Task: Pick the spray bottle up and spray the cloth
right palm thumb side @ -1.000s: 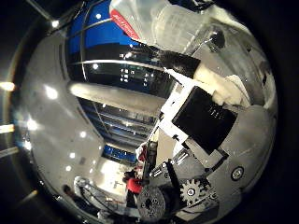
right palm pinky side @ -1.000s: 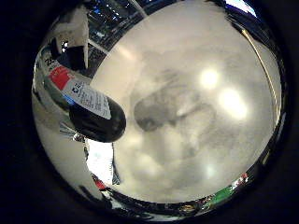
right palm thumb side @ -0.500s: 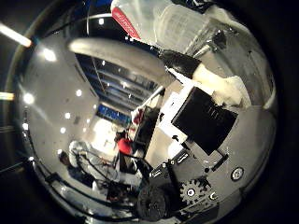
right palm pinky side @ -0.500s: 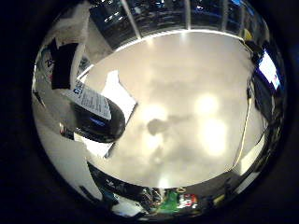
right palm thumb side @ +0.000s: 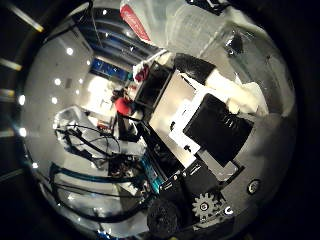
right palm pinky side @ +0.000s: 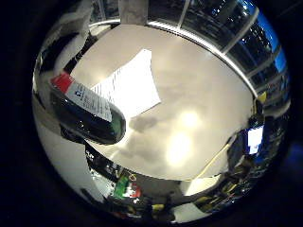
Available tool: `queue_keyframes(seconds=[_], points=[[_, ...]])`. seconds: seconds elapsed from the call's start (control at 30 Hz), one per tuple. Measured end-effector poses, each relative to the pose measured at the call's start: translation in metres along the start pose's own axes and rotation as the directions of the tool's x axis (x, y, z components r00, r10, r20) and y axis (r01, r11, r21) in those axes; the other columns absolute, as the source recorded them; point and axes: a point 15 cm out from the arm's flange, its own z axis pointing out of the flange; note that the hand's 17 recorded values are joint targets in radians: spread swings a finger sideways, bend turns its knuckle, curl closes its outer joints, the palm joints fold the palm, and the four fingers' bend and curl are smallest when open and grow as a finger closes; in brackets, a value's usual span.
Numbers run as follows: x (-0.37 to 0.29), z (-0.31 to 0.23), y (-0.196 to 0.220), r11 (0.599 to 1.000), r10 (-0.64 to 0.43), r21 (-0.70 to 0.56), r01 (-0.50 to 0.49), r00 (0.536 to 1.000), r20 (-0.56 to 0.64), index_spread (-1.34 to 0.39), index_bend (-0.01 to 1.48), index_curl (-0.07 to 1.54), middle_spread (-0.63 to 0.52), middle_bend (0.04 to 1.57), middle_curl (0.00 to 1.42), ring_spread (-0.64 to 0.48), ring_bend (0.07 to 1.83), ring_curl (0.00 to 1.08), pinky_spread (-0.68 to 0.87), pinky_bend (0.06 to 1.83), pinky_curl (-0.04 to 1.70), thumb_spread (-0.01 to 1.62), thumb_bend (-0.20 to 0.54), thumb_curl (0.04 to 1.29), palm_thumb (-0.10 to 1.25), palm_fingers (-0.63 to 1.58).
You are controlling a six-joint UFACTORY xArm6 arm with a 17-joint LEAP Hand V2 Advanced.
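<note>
Your hand [right palm thumb side: 220, 135] is curled round the spray bottle [right palm pinky side: 87, 116], as far as the thumb-side view lets you judge: its white and black fingers sit wrapped against the clear bottle body with the red label close to the palm. In the little-finger-side view, the bottle's dark lower end juts out just beside the palm, well above the table [right palm pinky side: 199, 94].

So the pick-up looks done: the bottle is off the table and in your grasp. What remains is the spraying. The cloth [right palm pinky side: 132, 87], a white sheet lying flat on the pale table, is below and just past the bottle's end, so you seem to be carrying the bottle near it. You cannot see the nozzle or trigger in either view, so you cannot tell whether it is aimed at the cloth or whether a finger is on the trigger.

The bottle carries a white label with a red band and small dark print, too small to read.
</note>
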Motion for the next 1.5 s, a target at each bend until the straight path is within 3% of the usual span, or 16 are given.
queue_keyframes(seconds=[0.3,0.67,0.87,1.17,1.5], points=[[-0.008,0.003,-0.033,0.979,-0.135,-0.179,0.099,0.971,-0.199,-0.21,1.19,0.76,-0.10,1.39,0.66,-0.17,1.48,0.65,-0.12,1.05,1.42,0.75,-0.019,0.84,1.04,1.15],[0.006,0.047,-0.040,0.934,-0.196,-0.348,0.083,0.933,-0.303,-0.21,1.18,0.76,-0.10,1.39,0.66,-0.17,1.48,0.65,-0.12,1.03,1.45,0.72,-0.019,0.87,1.03,1.16],[0.013,0.073,-0.044,0.933,-0.190,-0.353,0.074,0.932,-0.307,-0.21,1.18,0.77,-0.10,1.38,0.66,-0.17,1.48,0.64,-0.13,1.03,1.47,0.71,-0.018,0.88,1.03,1.15],[0.031,0.049,-0.051,0.933,-0.214,-0.352,0.078,0.905,-0.367,-0.21,1.17,0.77,-0.10,1.37,0.67,-0.17,1.48,0.64,-0.13,1.02,1.48,0.70,-0.020,0.88,1.02,1.16],[0.040,0.053,-0.053,0.960,-0.128,-0.277,0.025,0.924,-0.360,-0.21,1.18,0.77,-0.10,1.37,0.68,-0.17,1.48,0.64,-0.13,1.02,1.48,0.70,-0.019,0.89,1.01,1.16]])
